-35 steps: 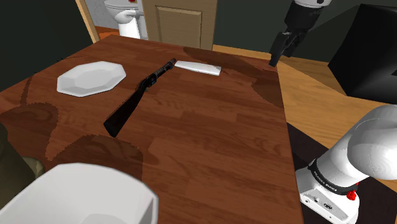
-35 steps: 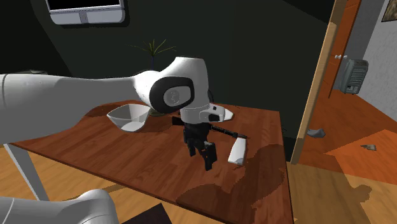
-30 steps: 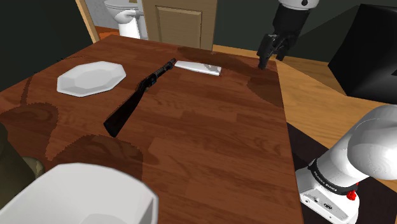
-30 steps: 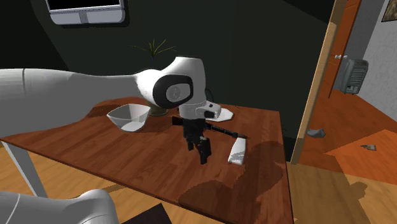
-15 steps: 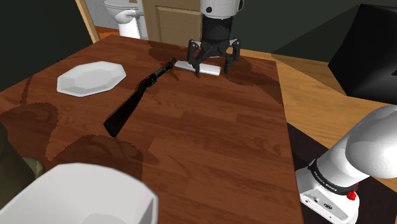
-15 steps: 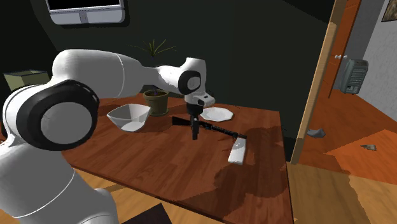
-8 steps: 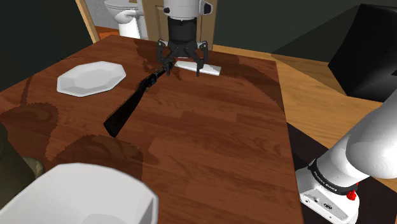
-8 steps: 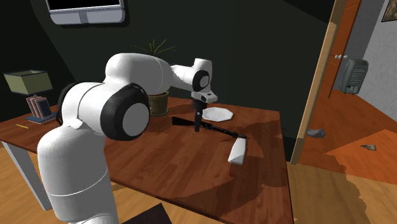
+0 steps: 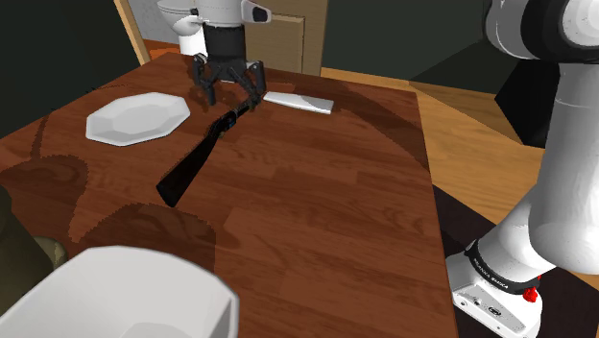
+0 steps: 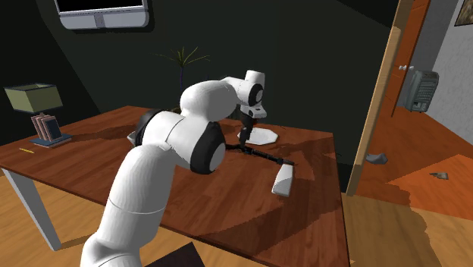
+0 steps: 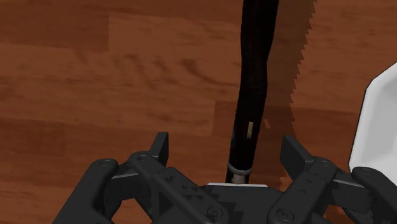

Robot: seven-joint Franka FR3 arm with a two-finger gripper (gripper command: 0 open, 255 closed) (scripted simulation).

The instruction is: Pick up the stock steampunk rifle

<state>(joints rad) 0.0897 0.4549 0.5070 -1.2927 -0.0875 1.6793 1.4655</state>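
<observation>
My gripper [image 9: 230, 94] hangs with its fingers spread wide, near the white plate [image 9: 134, 117], over the middle of the black rifle [image 9: 197, 158]. The rifle lies flat on the brown table [image 9: 317, 211] just beside that plate. It runs between my fingers, and neither one touches it.

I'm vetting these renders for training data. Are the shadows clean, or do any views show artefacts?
Shoulder view: shadows on the table have stair-stepped edges, plainest near the white bowl. Wrist view: the black rifle casts a shadow with a clear saw-tooth edge. Second exterior view: dim overall, dark wall behind, broad shadow patches on the tabletop, their edges too faint to judge.
</observation>
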